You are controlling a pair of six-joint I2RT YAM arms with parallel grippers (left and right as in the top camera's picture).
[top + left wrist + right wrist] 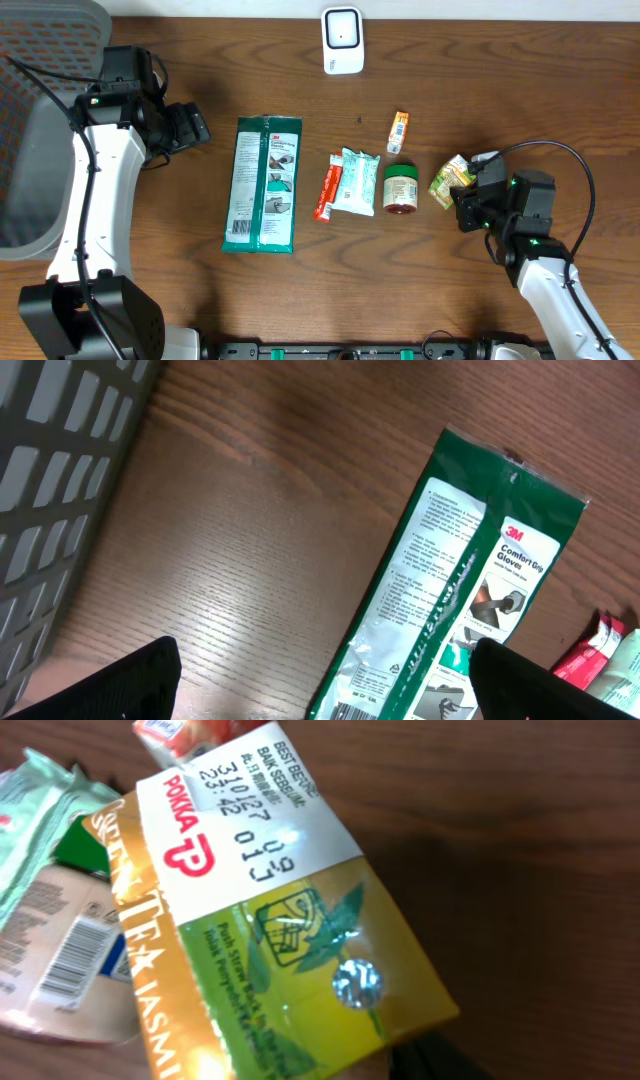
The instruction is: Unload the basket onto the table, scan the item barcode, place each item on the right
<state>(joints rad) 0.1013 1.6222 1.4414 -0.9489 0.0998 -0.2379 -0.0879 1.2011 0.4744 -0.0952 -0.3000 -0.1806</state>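
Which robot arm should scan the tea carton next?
Right. The right end effector is at the tea carton, which fills its wrist view. The left end effector hangs open by the gloves pack, far away.

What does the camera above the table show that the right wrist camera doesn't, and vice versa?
Only overhead: the white scanner, the green glove packet and the small red stick. Only the right wrist: print on the drink carton, namely the Pokka name, a date stamp and the foil straw hole. Both: that carton, the jar beside it and the pale green packet.
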